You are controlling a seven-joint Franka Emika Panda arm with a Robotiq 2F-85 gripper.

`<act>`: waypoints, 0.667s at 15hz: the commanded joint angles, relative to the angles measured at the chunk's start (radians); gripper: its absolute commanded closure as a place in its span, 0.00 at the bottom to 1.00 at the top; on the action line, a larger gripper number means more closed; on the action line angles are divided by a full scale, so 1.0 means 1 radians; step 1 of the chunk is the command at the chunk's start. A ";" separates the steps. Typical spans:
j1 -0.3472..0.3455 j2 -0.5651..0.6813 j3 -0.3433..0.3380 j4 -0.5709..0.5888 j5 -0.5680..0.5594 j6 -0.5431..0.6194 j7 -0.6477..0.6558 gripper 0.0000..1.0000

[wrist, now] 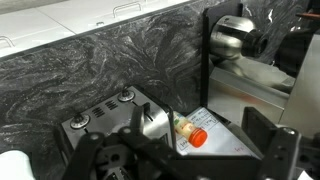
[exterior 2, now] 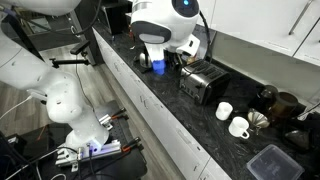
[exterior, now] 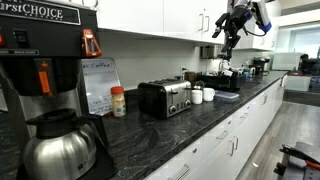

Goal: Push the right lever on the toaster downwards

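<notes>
The toaster (exterior: pixel 165 97) is a low black box with a brushed-steel face, standing on the dark stone counter; it also shows in an exterior view (exterior 2: pixel 205 80). In the wrist view the toaster (wrist: pixel 108 122) is seen from above, with its slots and two knobs on the far side. My gripper (wrist: pixel 175 158) is open and empty, its two dark fingers framing the bottom of the wrist view. In an exterior view the gripper (exterior: pixel 229 42) hangs high above the counter, well away from the toaster. Nothing touches the levers.
A tall black coffee machine (exterior: pixel 45 45) and a steel coffee pot (exterior: pixel 60 145) stand beside the toaster. An orange-capped bottle (wrist: pixel 190 132) and a paper sign (wrist: pixel 218 122) stand behind it. Two white mugs (exterior: pixel 202 95) sit on its other side. A black tray (exterior 2: pixel 272 163) lies further along.
</notes>
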 commanded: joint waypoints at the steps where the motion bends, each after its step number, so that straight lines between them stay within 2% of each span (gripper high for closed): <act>1: -0.035 0.007 0.028 0.004 0.011 -0.010 -0.009 0.00; 7: -0.034 0.014 0.029 0.006 0.012 -0.006 -0.011 0.00; 10: -0.033 0.046 0.032 -0.003 0.028 0.117 -0.051 0.00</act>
